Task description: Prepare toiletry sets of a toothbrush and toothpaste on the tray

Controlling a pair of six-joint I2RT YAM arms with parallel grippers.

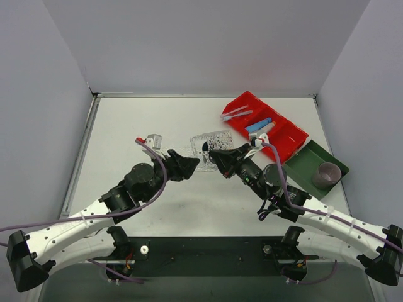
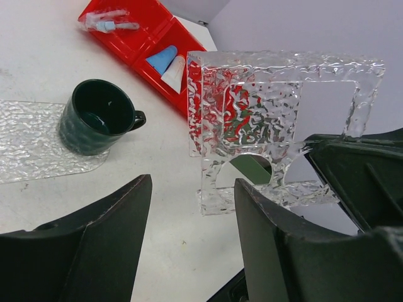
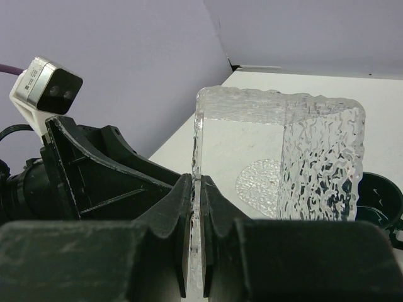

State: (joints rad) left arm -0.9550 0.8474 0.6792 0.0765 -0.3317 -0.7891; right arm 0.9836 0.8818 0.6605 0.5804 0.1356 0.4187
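No set is made up yet, by the look of it. The wrapped toothbrushes (image 2: 107, 22), the blue tube (image 2: 162, 58) and the white tube (image 2: 175, 72) all lie in the red bin (image 2: 141, 38) at the far right of the tabletop (image 1: 145, 126). The tray (image 2: 25, 145) lies flat near the middle, apart from the bin, and carries only a dark green mug (image 2: 97, 123). The right tool (image 3: 196, 182) is clamped on one wall of a clear, rippled box-like holder (image 3: 315, 157), held upright. The left tool (image 2: 192, 189) faces it with jaws partly wide, gripping nothing as far as can be seen. Every brush and tube is yet to go across. The tabletop is white and lightly scuffed, with plain pale walls on three sides. A dark green tray (image 1: 302, 165) with a mauve cup (image 1: 327, 174) sits at its right edge
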